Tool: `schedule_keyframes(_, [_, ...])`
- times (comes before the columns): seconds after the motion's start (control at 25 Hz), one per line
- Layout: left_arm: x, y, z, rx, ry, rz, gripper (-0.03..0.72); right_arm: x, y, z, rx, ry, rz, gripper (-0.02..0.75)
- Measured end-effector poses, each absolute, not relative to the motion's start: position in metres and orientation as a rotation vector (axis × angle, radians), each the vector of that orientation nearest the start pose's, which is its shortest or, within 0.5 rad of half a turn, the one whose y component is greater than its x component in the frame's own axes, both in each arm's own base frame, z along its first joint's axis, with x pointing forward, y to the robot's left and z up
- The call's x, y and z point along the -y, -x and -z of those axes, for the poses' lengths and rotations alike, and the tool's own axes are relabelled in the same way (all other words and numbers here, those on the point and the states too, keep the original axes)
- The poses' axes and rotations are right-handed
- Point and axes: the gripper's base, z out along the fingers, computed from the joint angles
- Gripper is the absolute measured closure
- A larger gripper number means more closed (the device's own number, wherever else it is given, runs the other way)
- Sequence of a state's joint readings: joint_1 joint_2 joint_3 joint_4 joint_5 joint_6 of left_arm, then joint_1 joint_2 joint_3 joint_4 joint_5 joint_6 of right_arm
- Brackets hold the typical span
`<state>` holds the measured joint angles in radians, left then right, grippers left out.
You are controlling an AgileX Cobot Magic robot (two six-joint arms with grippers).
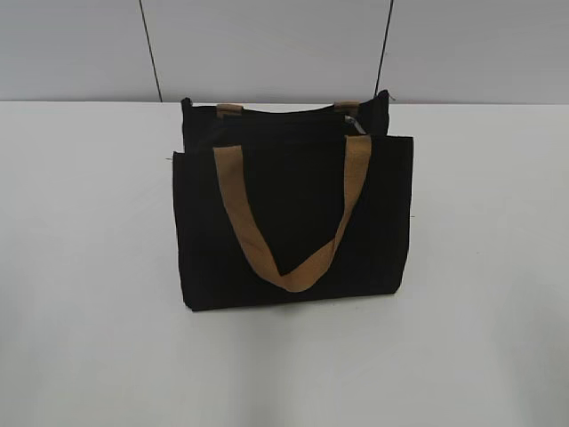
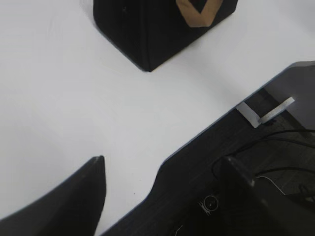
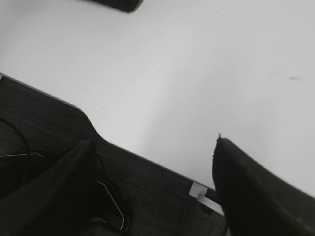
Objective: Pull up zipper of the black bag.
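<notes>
A: The black bag point(image 1: 293, 222) — where?
B: Upright toward the white table's point(image 1: 89, 267) far edge, zipper point(image 1: 293, 114) on top, tan strap point(image 1: 293, 213) hanging in front.
A: The fingers?
B: Left fingers point(image 2: 74, 201) and right fingers point(image 3: 251, 191) spread, over the near edge.

Black bag point(image 2: 162, 29) cut off by the top edge in the left wrist view, only a corner sliver point(image 3: 115, 4) in the right wrist view, zipper point(image 1: 354, 118) pull too small to make out, rear strap point(image 1: 229, 108) mostly hidden behind the bag's top.
</notes>
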<state>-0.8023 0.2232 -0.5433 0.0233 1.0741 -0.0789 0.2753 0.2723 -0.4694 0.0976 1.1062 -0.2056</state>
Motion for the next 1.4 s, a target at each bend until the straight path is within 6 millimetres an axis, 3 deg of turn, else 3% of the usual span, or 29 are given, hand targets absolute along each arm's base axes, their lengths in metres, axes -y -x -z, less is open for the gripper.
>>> schedule_keyframes(0.4, [0.019,-0.02,-0.286,-2.121,-0.826,0.438,0.176,-0.018,-0.032,-0.262,-2.318,0.555,-0.173,0.182])
schedule_keyframes(0.56, [0.016,-0.022,-0.286,-2.166,-0.654,0.361,0.177,-0.018,-0.032,-0.262,-2.329,0.496,-0.166,0.182])
schedule_keyframes(0.76, [0.007,-0.021,-0.287,-2.191,-0.337,0.216,0.195,-0.014,-0.033,-0.262,-2.347,0.272,-0.12,0.182])
schedule_keyframes(0.96, [0.001,-0.008,-0.288,-2.12,-0.118,0.117,0.203,-0.012,-0.017,-0.266,-2.23,0.172,-0.061,0.182])
schedule_keyframes(1.16, [-0.001,0.008,-0.288,-2.022,-0.013,0.063,0.226,-0.013,0.001,-0.267,-2.104,0.172,-0.044,0.182])
schedule_keyframes(1.4, [-0.001,0.011,-0.287,-2.008,0.013,0.048,0.244,-0.013,0.004,-0.267,-2.084,0.172,-0.043,0.182])
